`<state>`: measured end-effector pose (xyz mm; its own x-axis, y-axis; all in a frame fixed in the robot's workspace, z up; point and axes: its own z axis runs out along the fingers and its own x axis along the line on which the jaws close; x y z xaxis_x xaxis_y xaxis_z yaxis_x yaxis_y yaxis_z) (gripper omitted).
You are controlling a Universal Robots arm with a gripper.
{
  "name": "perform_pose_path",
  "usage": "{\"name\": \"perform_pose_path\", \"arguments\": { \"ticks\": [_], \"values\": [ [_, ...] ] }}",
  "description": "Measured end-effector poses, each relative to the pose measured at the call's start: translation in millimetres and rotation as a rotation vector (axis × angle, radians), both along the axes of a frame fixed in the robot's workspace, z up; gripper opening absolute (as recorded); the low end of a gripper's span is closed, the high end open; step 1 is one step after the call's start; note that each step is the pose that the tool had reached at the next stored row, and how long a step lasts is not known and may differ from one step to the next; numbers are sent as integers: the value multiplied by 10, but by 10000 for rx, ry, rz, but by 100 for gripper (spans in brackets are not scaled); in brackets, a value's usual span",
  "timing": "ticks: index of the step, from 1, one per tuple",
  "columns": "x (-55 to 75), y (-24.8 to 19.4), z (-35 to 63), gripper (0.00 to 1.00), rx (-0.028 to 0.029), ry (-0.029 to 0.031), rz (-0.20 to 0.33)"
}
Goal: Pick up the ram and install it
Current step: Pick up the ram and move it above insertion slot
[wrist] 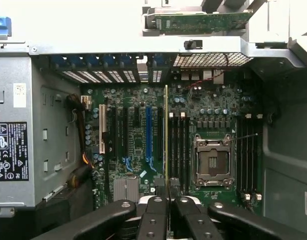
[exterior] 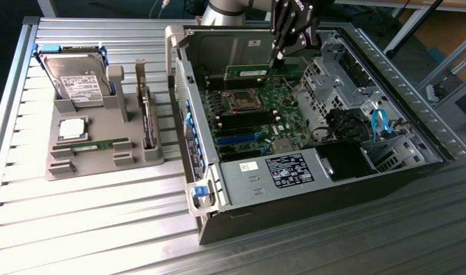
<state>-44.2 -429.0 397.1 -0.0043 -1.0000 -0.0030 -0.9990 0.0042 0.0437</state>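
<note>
**Exterior view:** The gripper (exterior: 280,56) hangs inside the open computer case (exterior: 217,189), clamped on the ram (exterior: 250,73). The stick is held on edge above the motherboard (exterior: 252,123), between the processor socket (exterior: 242,102) and the blue expansion slot. On the exterior view's left, outside the case, a grey holder (exterior: 102,166) sits on the slatted table (exterior: 79,229). It carries a hard drive (exterior: 74,77), a silver processor chip (exterior: 72,129), a second green stick (exterior: 87,146) and an upright card (exterior: 146,114).

**Wrist view:** The ram (wrist: 166,125) shows edge-on as a thin line pinched between the black fingers (wrist: 154,210). It lies just beside the black memory slots (wrist: 179,145), between the blue expansion slot (wrist: 148,135) and the processor socket (wrist: 212,162). The labelled power supply (wrist: 11,150) and a cable bundle (wrist: 83,165) flank the board. Whether the stick touches the board cannot be told.
</note>
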Motion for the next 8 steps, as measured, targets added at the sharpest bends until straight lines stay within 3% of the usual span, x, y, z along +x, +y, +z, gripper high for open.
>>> {"name": "perform_pose_path", "arguments": {
  "ticks": [3,7,8],
  "values": [
    [0,100,-3,12,-1,0,1],
    [0,203,-6,12,-1,1,0],
    [1,209,-6,12,-1,1,1]
  ]
}}
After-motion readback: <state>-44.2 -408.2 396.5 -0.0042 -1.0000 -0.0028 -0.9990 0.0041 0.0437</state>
